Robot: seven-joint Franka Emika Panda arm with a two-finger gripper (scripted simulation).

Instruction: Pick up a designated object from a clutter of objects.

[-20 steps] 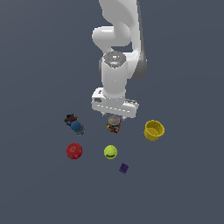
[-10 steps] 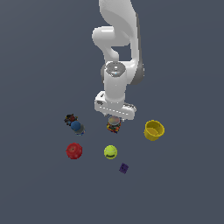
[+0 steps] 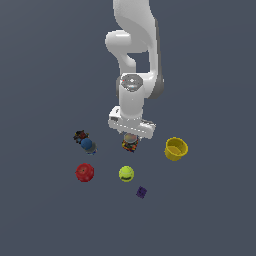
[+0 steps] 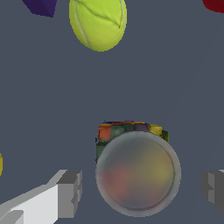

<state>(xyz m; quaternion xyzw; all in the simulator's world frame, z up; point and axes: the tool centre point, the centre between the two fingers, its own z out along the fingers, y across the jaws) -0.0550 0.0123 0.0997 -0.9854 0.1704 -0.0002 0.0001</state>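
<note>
The jar with a grey-brown round lid and multicoloured contents stands upright on the floor, directly under my gripper. In the wrist view the jar's lid sits between the two grey fingertips, with a gap on each side. My gripper is open and straddles the jar without touching it. The rest of the clutter lies around it: a yellow-green ball, a red round knob, a blue-topped container, a tiny purple cube and a yellow cup.
The yellow-green ball is the nearest neighbour in the wrist view, with the purple cube and a sliver of the red knob at the picture's edge. Dark multicoloured bits lie beside the blue-topped container.
The arm has lowered a little, bringing the open gripper down around the jar. The objects have not moved.
</note>
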